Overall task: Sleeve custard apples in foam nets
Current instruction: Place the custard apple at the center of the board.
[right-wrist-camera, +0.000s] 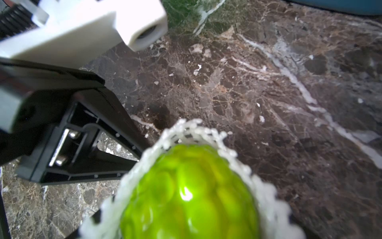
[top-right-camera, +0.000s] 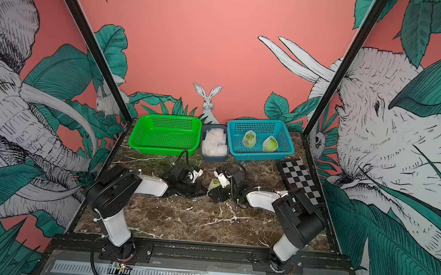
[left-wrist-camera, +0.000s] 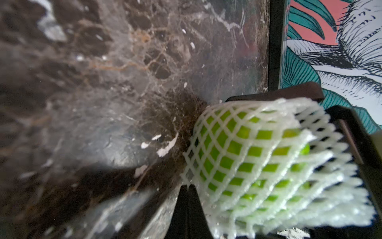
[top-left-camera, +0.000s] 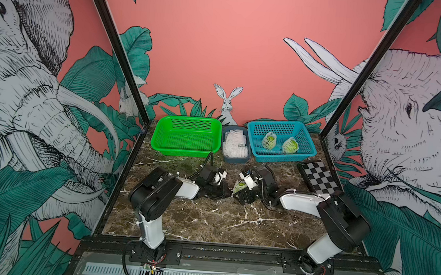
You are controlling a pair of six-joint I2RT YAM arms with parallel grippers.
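Note:
A green custard apple (top-left-camera: 240, 184) in a white foam net (left-wrist-camera: 258, 115) lies mid-table, its bare end facing the right wrist camera (right-wrist-camera: 186, 186). My right gripper (top-left-camera: 239, 189) stands open around it. Its black fingers (left-wrist-camera: 355, 136) flank the netted fruit, and a gap shows on one side. My left gripper (left-wrist-camera: 188, 188) is shut, and its tip touches the net's edge (right-wrist-camera: 142, 153). No strand shows between its fingers. Two more custard apples (top-left-camera: 269, 141) (top-left-camera: 290, 146) in foam nets lie in the blue basket (top-left-camera: 276, 123).
A grey bin (top-left-camera: 235, 159) of spare foam nets (top-left-camera: 236, 144) stands between the green basket (top-left-camera: 186, 153) and the blue one at the back. A checkerboard (top-left-camera: 320, 177) lies at the right edge. Both arms reach inward and meet at mid-table.

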